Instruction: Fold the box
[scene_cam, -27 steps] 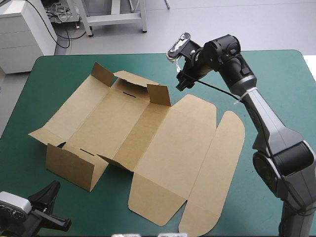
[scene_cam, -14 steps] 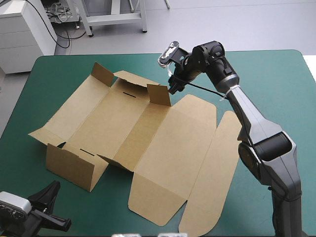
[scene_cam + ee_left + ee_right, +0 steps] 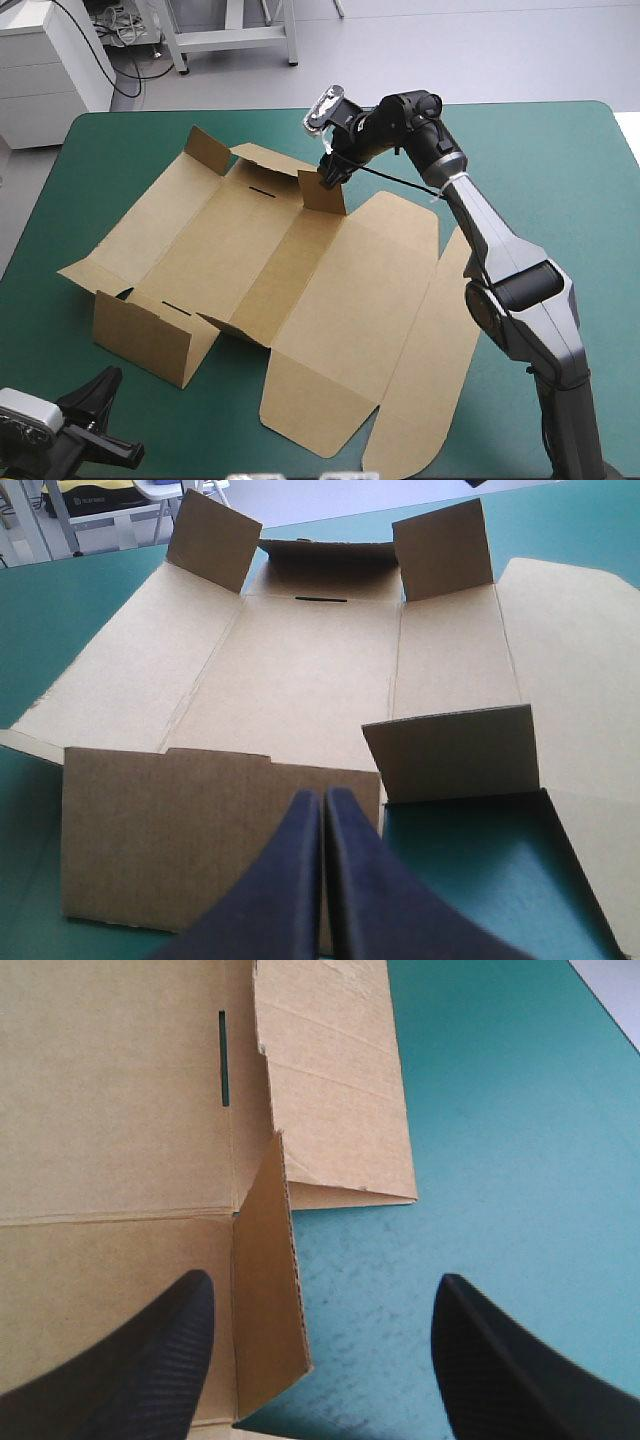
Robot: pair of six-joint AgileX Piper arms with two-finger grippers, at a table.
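Observation:
The brown box point(image 3: 250, 250) lies as a cut sheet on the teal-green cover, with several flaps and a near wall point(image 3: 145, 338) raised. My right gripper point(image 3: 329, 174) hangs open over the far edge of the box, right at the raised corner flap point(image 3: 323, 193). In the right wrist view that flap point(image 3: 265, 1300) stands upright between the open fingers point(image 3: 150, 1360) of the right gripper point(image 3: 325, 1282), close to one of them. My left gripper point(image 3: 100, 392) is shut near the table's front left corner. In its wrist view the left gripper point(image 3: 322, 805) points at the near wall point(image 3: 180, 830), apart from it.
The box's long lid panel point(image 3: 440, 320) with rounded ends lies flat toward the right. Teal-green cover point(image 3: 560, 170) stretches beyond it to the table's right edge. A slot point(image 3: 223, 1058) is cut in the floor panel near the far wall.
My right gripper has moved left along the far edge and down to the raised corner flap. The left arm and the box have not moved.

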